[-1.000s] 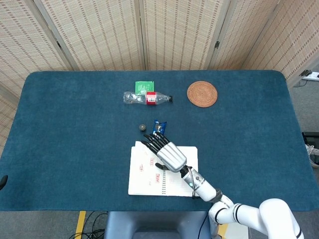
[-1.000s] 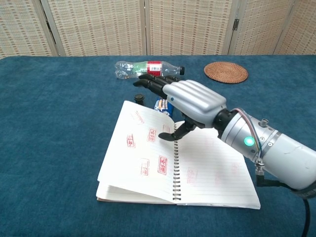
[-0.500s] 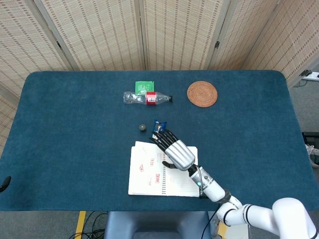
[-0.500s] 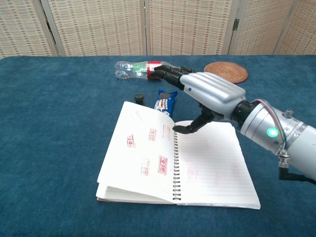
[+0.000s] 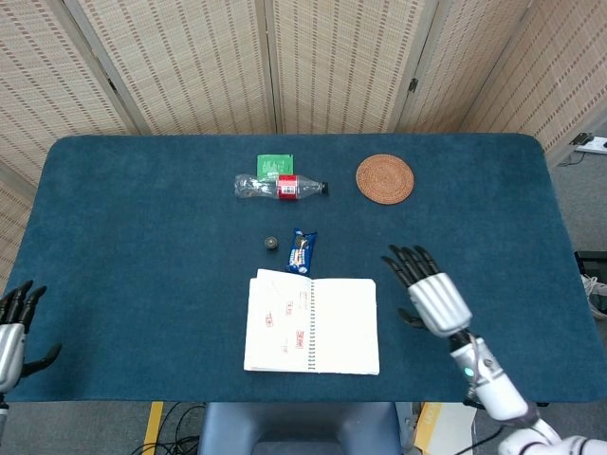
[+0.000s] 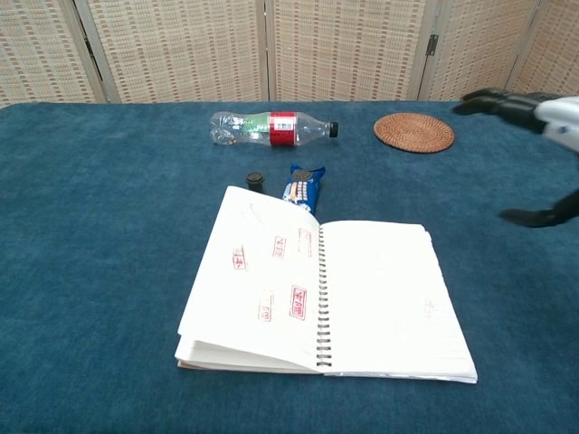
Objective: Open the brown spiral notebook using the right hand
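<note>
**Notebook lies open, right hand clear of it**

The right hand (image 5: 432,296) hovers over bare table to the right of the spiral notebook (image 5: 312,323), fingers spread and holding nothing, well apart from the pages. The left hand (image 5: 13,325) shows at the near left edge of the table (image 5: 142,237), its fingers apart and empty.

The notebook lies open near the front edge, red stamps on its left page. Just beyond it sit a blue snack packet (image 5: 302,250) and a small dark cap (image 5: 271,244). Farther back lie a plastic bottle (image 5: 280,187) on its side, a green packet (image 5: 275,165) and a round woven coaster (image 5: 385,178).
</note>
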`<control>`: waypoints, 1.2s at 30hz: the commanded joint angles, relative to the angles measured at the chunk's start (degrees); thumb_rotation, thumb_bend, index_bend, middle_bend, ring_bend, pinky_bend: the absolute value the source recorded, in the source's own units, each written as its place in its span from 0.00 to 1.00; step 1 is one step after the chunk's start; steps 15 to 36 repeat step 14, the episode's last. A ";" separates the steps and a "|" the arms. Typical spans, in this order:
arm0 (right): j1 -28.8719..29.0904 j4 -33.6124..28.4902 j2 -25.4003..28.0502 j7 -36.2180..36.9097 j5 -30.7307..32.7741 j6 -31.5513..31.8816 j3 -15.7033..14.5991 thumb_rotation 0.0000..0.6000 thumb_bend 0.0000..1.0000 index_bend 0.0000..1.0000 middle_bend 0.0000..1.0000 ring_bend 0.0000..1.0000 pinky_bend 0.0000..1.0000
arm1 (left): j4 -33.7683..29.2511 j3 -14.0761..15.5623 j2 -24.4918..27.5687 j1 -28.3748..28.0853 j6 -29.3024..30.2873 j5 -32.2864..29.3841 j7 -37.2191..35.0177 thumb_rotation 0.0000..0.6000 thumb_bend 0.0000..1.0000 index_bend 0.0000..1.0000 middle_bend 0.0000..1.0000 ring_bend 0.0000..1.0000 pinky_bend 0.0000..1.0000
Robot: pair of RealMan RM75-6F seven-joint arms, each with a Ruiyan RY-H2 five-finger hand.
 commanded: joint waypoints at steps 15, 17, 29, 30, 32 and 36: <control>-15.54 1.95 7.87 6.03 3.03 12.58 -2.89 1.00 0.30 0.00 0.00 0.00 0.00 | 1.40 1.80 -1.13 -1.25 -0.57 3.14 -0.76 1.00 0.27 0.11 0.05 0.02 0.13; -15.54 1.95 7.87 6.03 3.03 12.58 -2.89 1.00 0.30 0.00 0.00 0.00 0.00 | 1.40 1.80 -1.13 -1.25 -0.57 3.14 -0.76 1.00 0.27 0.11 0.05 0.02 0.13; -15.54 1.95 7.87 6.03 3.03 12.58 -2.89 1.00 0.30 0.00 0.00 0.00 0.00 | 1.40 1.80 -1.13 -1.25 -0.57 3.14 -0.76 1.00 0.27 0.11 0.05 0.02 0.13; -15.54 1.95 7.87 6.03 3.03 12.58 -2.89 1.00 0.30 0.00 0.00 0.00 0.00 | 1.40 1.80 -1.13 -1.25 -0.57 3.14 -0.76 1.00 0.27 0.11 0.05 0.02 0.13; -15.54 1.95 7.87 6.03 3.03 12.58 -2.89 1.00 0.30 0.00 0.00 0.00 0.00 | 1.40 1.80 -1.13 -1.25 -0.57 3.14 -0.76 1.00 0.27 0.11 0.05 0.02 0.13; -15.54 1.95 7.87 6.03 3.03 12.58 -2.89 1.00 0.30 0.00 0.00 0.00 0.00 | 1.40 1.80 -1.13 -1.25 -0.57 3.14 -0.76 1.00 0.27 0.11 0.05 0.02 0.13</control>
